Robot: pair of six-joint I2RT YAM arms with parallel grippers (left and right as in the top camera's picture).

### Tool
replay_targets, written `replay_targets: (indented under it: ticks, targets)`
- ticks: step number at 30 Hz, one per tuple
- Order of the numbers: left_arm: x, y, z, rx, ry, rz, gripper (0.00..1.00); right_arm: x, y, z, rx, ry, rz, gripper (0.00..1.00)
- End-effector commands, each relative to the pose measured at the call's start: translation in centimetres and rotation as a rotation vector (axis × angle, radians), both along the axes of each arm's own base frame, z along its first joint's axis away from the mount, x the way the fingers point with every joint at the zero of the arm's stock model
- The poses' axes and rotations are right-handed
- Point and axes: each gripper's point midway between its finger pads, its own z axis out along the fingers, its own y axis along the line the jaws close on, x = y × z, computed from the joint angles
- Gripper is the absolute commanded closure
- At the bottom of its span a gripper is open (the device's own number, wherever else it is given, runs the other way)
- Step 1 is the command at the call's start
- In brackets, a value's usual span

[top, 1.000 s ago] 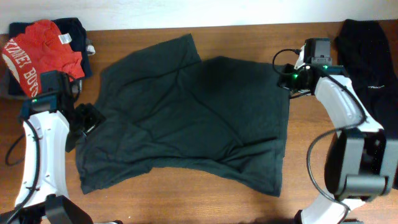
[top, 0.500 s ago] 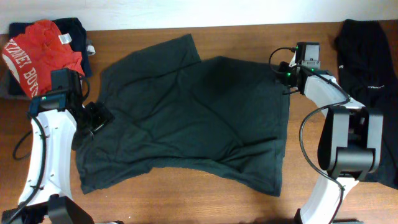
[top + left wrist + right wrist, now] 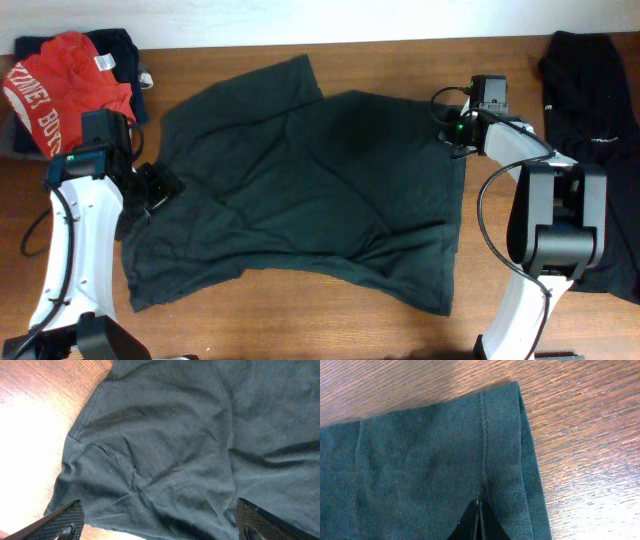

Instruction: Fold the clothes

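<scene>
A large dark grey-green T-shirt (image 3: 300, 190) lies spread flat on the wooden table. My left gripper (image 3: 150, 190) hovers over its left sleeve. In the left wrist view the gripper (image 3: 160, 530) is wide open, its ribbed pads (image 3: 65, 522) far apart above wrinkled sleeve fabric (image 3: 165, 450). My right gripper (image 3: 455, 130) is at the shirt's far right corner. In the right wrist view the gripper (image 3: 478, 507) is shut, its tips pinched on the fabric by the stitched hem (image 3: 487, 440). A black garment (image 3: 590, 90) lies at the far right.
A red shirt with white lettering (image 3: 60, 85) lies on a dark navy garment (image 3: 120, 50) at the back left. Bare wood (image 3: 300, 320) shows along the front edge and between the T-shirt and the black garment (image 3: 505, 220).
My right gripper has shifted a little left and settled on the shirt's far right corner. My left gripper has moved slightly right and back over the sleeve, then held still.
</scene>
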Motion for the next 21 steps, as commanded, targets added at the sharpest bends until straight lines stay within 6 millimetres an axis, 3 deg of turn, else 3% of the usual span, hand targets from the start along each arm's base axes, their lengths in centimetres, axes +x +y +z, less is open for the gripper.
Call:
replay_targets:
  ticks: [1, 10, 16, 21]
  targets:
    - [0.2, -0.1, 0.3, 0.002, -0.017, -0.016, 0.04, -0.3, -0.5, -1.9, -0.008, 0.037, -0.06, 0.96]
    - [0.2, -0.1, 0.3, 0.002, -0.016, -0.017, 0.04, 0.5, -0.3, -5.6, 0.015, 0.042, -0.073, 0.96]
    - [0.0, -0.2, 0.3, 0.0, -0.009, -0.017, 0.04, 2.4, -0.3, -8.4, 0.025, 0.056, -0.067, 0.96]
    - [-0.3, -0.3, 0.2, -0.004, 0.004, -0.016, 0.04, 4.5, -0.3, -9.5, 0.034, 0.066, -0.061, 0.96]
